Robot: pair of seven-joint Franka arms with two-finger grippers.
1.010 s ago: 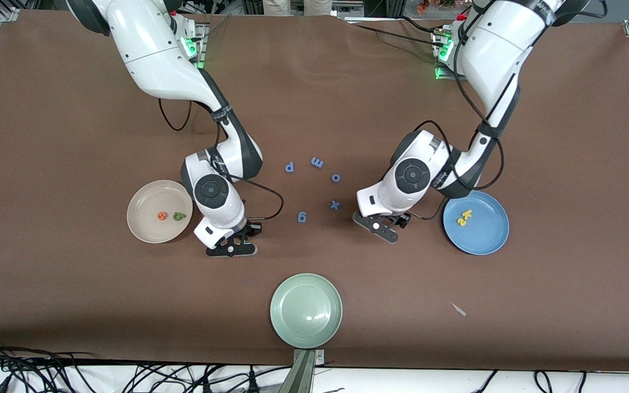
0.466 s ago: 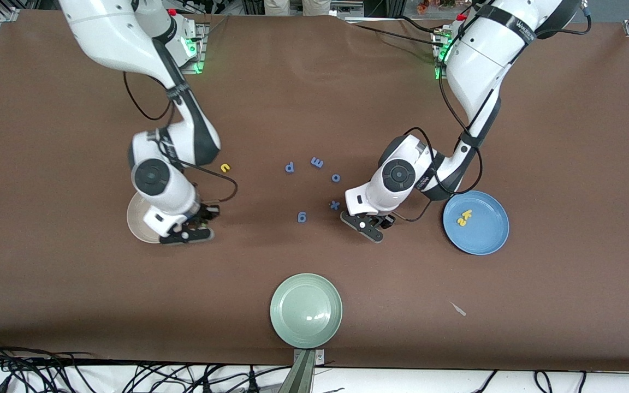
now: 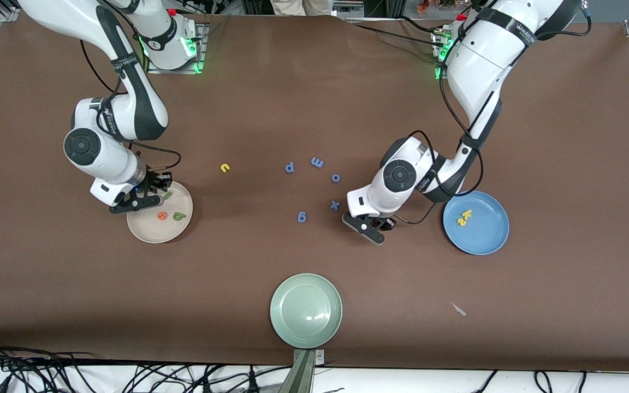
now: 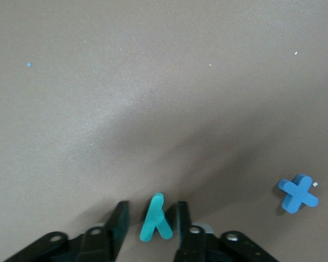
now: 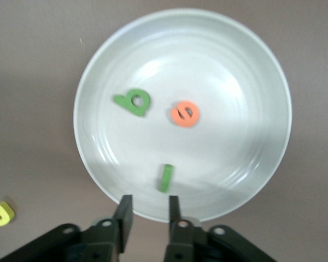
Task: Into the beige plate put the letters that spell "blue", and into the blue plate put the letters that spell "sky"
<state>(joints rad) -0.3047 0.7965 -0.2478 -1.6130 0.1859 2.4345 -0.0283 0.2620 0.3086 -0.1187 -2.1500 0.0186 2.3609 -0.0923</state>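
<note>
The beige plate [image 3: 150, 232] [image 5: 246, 65] holds the green b [image 3: 178, 216] [image 5: 134, 102] and the orange e [image 3: 161, 216] [image 5: 185, 114]. The green l [image 3: 167, 195] [image 5: 165, 178] is in the plate just off my right gripper's tips. My right gripper [image 3: 153, 188] [image 5: 147, 204] hangs open and empty over the plate's rim. The yellow u [image 3: 225, 167] [image 5: 1, 213] lies on the table. My left gripper [image 3: 374, 228] [image 4: 150, 210] is down at the table, its fingers either side of the teal y [image 4: 156, 218], with small gaps. The blue plate [image 3: 484, 234] holds the yellow s and k [image 3: 464, 218].
Blue letters p [image 3: 289, 167], m [image 3: 317, 162], o [image 3: 336, 177], g [image 3: 302, 217] and x [image 3: 334, 205] [image 4: 298, 193] lie mid-table between the arms. A pale green plate [image 3: 306, 310] sits near the front edge. A small scrap [image 3: 458, 309] lies beside it.
My right arm swung from mid-table to the beige plate, opened, and the green l dropped into the plate. My left gripper's fingers narrowed around the teal y.
</note>
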